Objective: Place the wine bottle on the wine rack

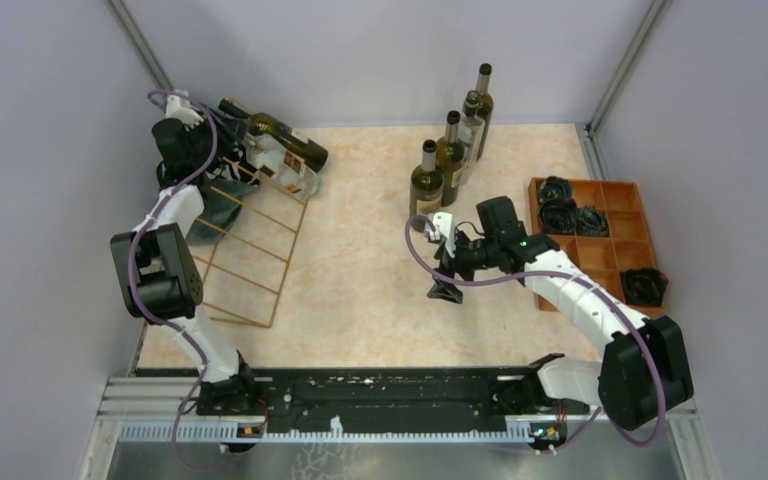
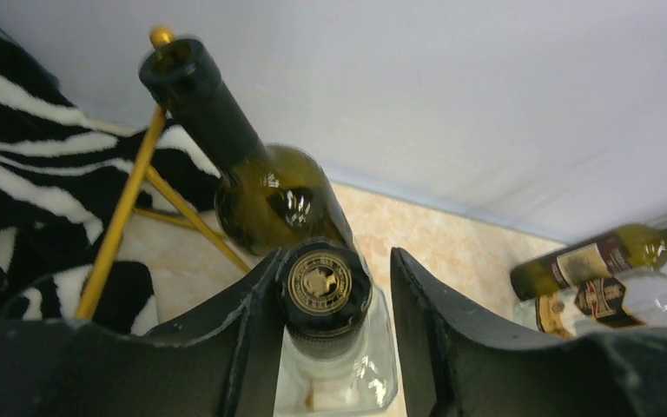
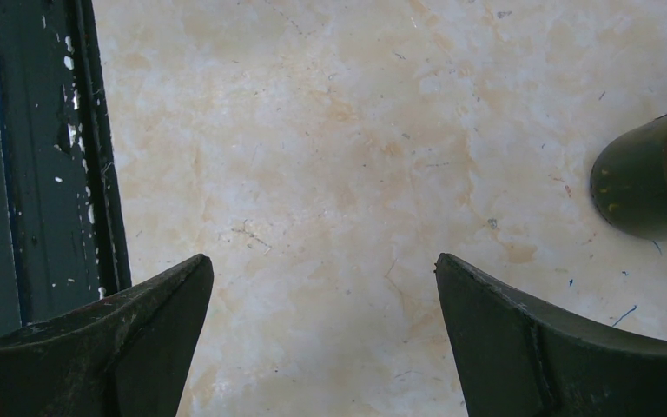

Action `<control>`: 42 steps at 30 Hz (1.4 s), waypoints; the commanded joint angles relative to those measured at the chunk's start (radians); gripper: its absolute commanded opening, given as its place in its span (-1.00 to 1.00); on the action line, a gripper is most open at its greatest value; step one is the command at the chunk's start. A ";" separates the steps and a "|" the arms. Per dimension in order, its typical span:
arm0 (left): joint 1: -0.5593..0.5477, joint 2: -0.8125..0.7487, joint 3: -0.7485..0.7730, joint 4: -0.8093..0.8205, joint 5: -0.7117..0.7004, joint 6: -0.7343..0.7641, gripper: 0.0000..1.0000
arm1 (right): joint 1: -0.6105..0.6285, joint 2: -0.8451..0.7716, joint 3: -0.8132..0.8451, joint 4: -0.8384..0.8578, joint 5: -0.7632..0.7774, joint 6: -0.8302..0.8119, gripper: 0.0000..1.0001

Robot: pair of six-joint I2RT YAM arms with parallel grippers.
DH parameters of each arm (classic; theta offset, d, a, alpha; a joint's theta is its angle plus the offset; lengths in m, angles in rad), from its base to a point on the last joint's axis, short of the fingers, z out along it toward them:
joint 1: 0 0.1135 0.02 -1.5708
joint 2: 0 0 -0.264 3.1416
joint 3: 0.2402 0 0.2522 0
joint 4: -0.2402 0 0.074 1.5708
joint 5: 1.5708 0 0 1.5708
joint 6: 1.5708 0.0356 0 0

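Left gripper (image 2: 334,258) sits slack around the clear bottle (image 2: 340,369), a gap beside its cap. The bottle lies on the rack (image 1: 252,248), upper left, next to a green bottle (image 2: 269,191). Best to back straight off along the neck, no nudging. Right gripper (image 3: 321,258) gapes wide, empty. Tray (image 1: 620,198), right side: dark coils (image 1: 560,212) in several cells.

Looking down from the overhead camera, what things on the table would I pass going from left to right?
Gold wire wine rack → cluster of four standing wine bottles → orange-brown wooden compartment tray.
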 commanded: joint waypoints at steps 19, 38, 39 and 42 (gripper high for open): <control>0.005 -0.008 0.155 -0.111 -0.114 0.082 0.11 | -0.007 -0.016 0.035 0.004 -0.016 -0.021 0.97; 0.005 0.039 0.180 -0.154 -0.181 0.149 0.13 | -0.006 -0.018 0.037 0.001 -0.016 -0.023 0.97; 0.005 0.041 0.182 -0.156 -0.182 0.152 0.13 | -0.007 -0.018 0.037 0.000 -0.016 -0.024 0.97; 0.006 0.048 0.189 -0.164 -0.190 0.160 0.13 | -0.006 -0.018 0.037 -0.001 -0.017 -0.025 0.97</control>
